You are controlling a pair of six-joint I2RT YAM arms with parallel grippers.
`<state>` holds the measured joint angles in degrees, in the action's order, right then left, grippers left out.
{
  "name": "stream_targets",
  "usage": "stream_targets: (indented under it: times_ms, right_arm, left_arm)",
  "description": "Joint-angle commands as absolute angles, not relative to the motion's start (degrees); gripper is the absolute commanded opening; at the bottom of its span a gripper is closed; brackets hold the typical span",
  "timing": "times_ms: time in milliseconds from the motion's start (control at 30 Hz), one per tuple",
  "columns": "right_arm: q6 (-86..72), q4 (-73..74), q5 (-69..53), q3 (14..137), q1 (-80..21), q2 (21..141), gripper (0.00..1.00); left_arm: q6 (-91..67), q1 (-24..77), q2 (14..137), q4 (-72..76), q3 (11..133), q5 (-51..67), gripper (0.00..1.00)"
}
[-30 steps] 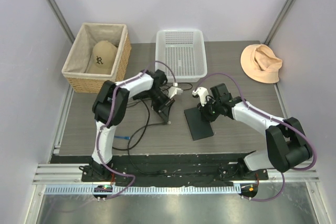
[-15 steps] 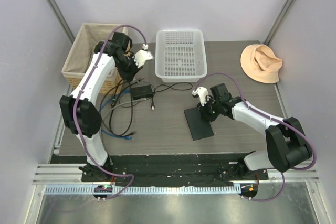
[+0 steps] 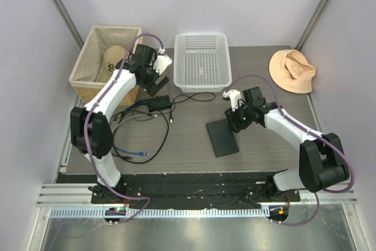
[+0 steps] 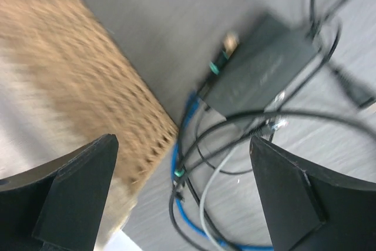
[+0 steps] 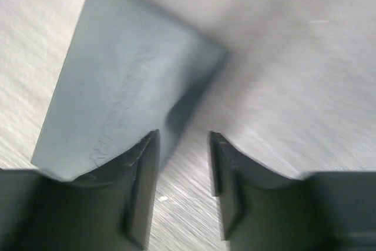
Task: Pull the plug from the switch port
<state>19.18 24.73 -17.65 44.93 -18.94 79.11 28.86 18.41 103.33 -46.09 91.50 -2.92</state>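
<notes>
The flat black switch box [image 3: 222, 138] lies on the table; its corner fills the upper left of the right wrist view [image 5: 129, 95]. I cannot make out the switch port on its edge. No cord reaches the box. A black plug [image 3: 170, 120] lies on the table well to its left, at the end of a cord from the adapter brick [image 3: 158, 103]. My right gripper [image 3: 239, 118] hovers by the box's far right corner, jaws partly open [image 5: 183, 186] over bare table. My left gripper [image 3: 156, 82] hangs wide open [image 4: 185, 195] above the brick [image 4: 258, 66] and the cable tangle.
A wicker basket [image 3: 88, 80] holding a tan cap stands at the back left, its wall close to my left gripper [image 4: 70, 74]. A white plastic basket [image 3: 202, 83] sits at back centre, a peach hat [image 3: 292, 70] at back right. Blue and black cables [image 3: 132, 145] sprawl at the left.
My left arm swung from beside the box to the back left near the wicker basket, dragging cords along, then opened wide. My right gripper opened and shifted slightly right.
</notes>
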Motion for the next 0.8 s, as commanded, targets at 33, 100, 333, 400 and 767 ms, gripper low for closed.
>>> stream_targets:
  times_ms: [33,100,333,400,767]
  right_arm:
    - [14.7,31.4,-12.6,61.8,-12.4,77.3,0.58]
    - [11.6,33.0,-6.3,68.6,-9.0,75.9,0.7]
    - [6.8,39.5,11.6,84.7,-8.2,74.9,0.92]
    - [3.7,40.3,9.9,88.2,-8.2,75.0,0.92]
    - [-3.5,38.0,8.4,91.3,-8.2,71.7,1.0]
  left_arm:
    - [18.8,19.1,91.7,-41.0,99.5,1.5,1.0]
    - [14.7,19.0,88.3,-38.7,99.5,2.1,1.0]
    - [9.1,19.1,69.0,5.2,82.0,-10.4,1.0]
    - [11.8,19.0,67.3,7.7,78.8,-10.0,1.0]
    - [7.9,18.9,63.9,-3.3,64.6,-7.5,1.0]
